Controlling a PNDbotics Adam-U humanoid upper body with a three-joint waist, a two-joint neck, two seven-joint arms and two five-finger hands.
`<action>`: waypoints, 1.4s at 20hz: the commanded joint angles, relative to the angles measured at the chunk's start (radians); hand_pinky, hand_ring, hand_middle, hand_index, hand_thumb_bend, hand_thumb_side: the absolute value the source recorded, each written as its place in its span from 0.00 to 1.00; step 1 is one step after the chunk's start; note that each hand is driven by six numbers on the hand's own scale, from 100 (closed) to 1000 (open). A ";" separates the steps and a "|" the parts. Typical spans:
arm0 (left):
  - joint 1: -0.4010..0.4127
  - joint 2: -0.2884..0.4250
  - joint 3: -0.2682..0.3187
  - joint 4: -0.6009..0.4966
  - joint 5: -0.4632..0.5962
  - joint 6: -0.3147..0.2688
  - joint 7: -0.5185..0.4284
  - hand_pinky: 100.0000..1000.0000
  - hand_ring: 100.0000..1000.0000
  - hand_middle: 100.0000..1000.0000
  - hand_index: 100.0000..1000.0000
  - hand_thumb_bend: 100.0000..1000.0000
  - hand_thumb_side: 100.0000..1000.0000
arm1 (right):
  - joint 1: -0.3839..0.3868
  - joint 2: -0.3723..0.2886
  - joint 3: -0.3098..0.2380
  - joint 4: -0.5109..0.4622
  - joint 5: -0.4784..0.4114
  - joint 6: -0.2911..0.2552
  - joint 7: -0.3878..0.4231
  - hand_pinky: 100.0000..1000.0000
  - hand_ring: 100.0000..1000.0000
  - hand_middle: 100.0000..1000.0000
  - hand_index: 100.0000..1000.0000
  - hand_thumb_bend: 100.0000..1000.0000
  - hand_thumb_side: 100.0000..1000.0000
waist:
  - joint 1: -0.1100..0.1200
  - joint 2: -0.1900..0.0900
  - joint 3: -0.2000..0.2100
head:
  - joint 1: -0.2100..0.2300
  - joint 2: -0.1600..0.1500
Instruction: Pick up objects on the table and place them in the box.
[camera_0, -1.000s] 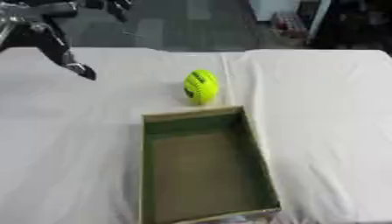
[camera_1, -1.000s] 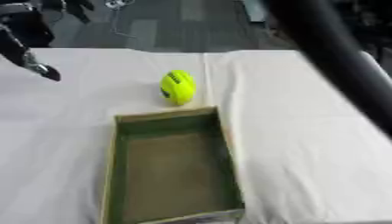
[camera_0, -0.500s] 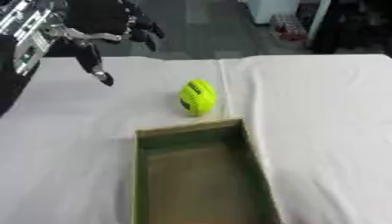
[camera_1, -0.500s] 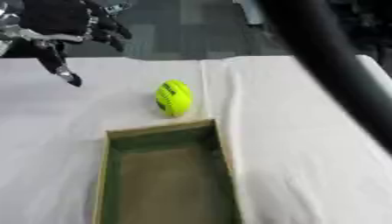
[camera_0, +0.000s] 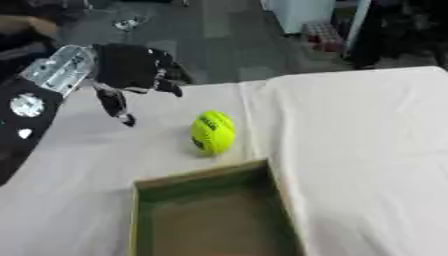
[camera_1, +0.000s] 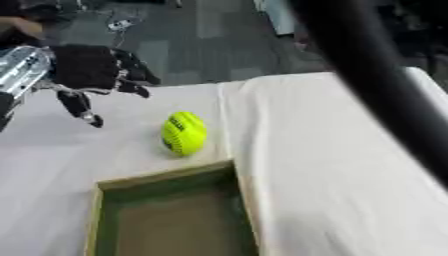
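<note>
One object to collect: the yellow-green ball (camera_0: 213, 132) sits on the white cloth just beyond the empty box (camera_0: 210, 220), untouched, while the left hand (camera_0: 127, 70) has closed in from the far left, near it, fingers loosely spread, holding nothing, thumb pointing down.

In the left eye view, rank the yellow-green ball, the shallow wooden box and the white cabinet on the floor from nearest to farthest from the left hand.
1. Yellow-green ball: on the table, just right of the left hand.
2. Shallow wooden box: near the bottom edge, below the ball.
3. White cabinet: on the floor beyond the table, upper right.
</note>
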 joint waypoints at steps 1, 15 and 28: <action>-0.035 0.023 0.032 0.034 -0.120 -0.007 0.132 0.77 0.85 0.87 0.80 0.94 0.18 | -0.018 -0.006 0.008 -0.013 0.007 0.009 0.024 0.00 0.31 0.43 0.54 0.00 0.91 | 0.003 -0.011 -0.006 | 0.018 -0.032; -0.075 -0.019 0.031 0.183 -0.320 -0.007 0.496 0.75 0.82 0.87 0.85 0.84 0.21 | -0.101 -0.040 0.037 -0.013 -0.051 0.030 0.103 0.00 0.31 0.43 0.54 0.00 0.91 | 0.062 0.005 -0.058 | 0.050 -0.072; -0.072 -0.047 -0.060 0.176 -0.326 -0.007 0.592 0.74 0.80 0.87 0.87 0.73 0.27 | -0.159 -0.055 0.080 -0.013 -0.151 -0.007 0.323 0.00 0.32 0.43 0.52 0.00 0.92 | 0.084 0.013 -0.071 | 0.056 -0.071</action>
